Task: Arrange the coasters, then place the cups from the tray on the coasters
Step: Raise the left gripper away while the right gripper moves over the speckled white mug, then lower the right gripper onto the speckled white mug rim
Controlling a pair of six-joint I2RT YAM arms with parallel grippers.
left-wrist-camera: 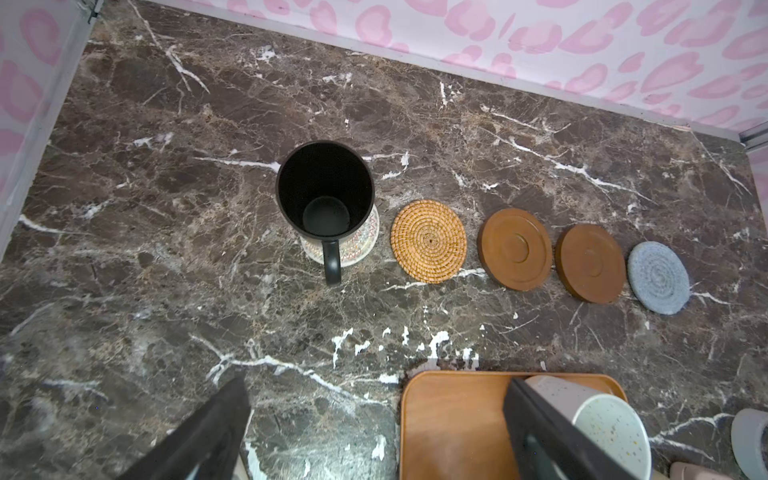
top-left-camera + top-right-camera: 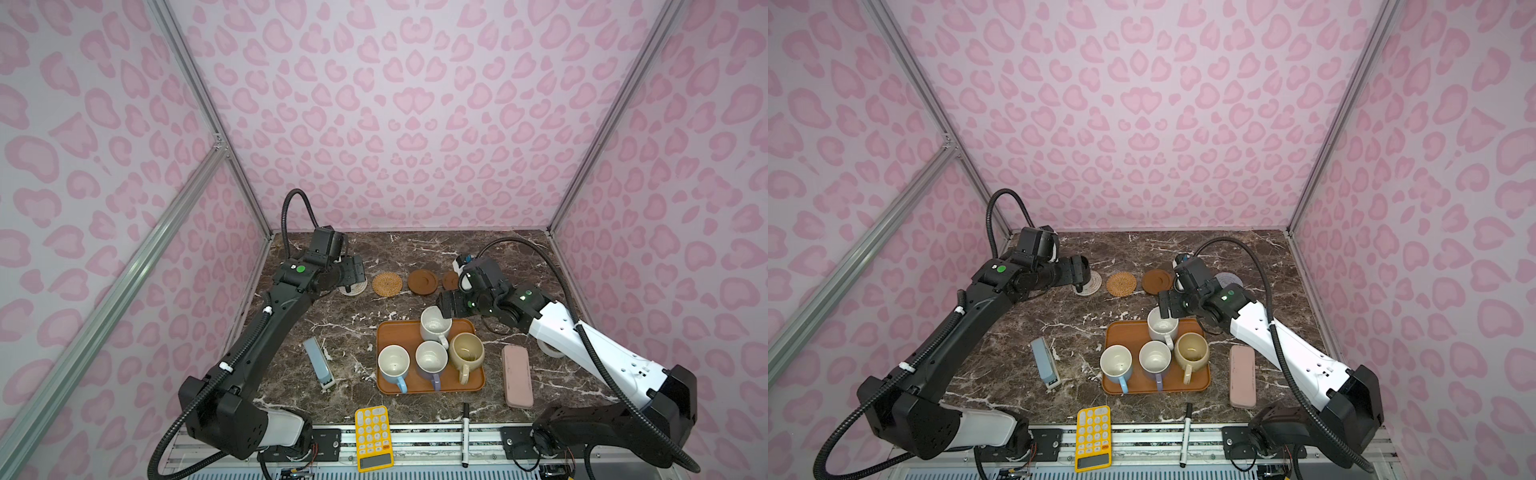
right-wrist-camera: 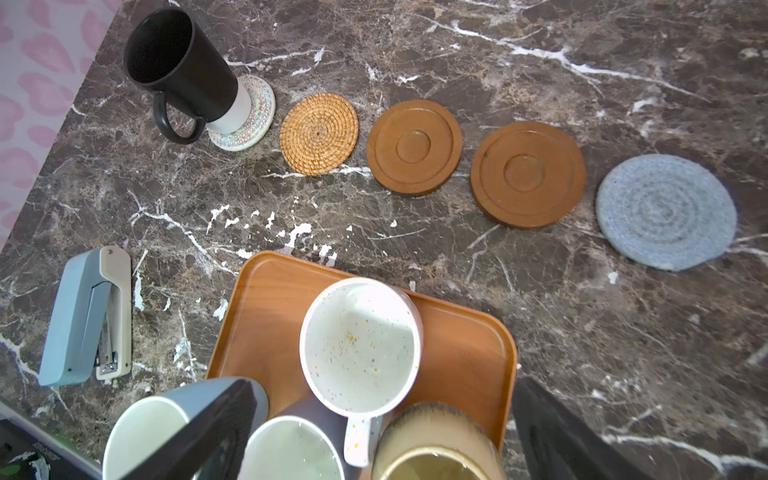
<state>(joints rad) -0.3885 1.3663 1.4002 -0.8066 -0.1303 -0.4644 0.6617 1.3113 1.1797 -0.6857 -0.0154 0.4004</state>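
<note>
Marble tabletop (image 2: 332, 324) | coasters (image 3: 415, 145) in a back row, spaced for one mug each | black mug (image 1: 326, 195) on whitish coaster (image 1: 361, 245); left gripper (image 1: 376, 386) spread wide, empty | right gripper (image 3: 384, 386) spread wide at speckled white mug (image 3: 361, 345) on tray (image 3: 465, 345), likely next pick

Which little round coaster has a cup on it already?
The whitish woven coaster at the row's end: the tall black mug stands on it. The tan rattan coaster, both brown wooden coasters and the grey-blue woven coaster are bare.
</note>
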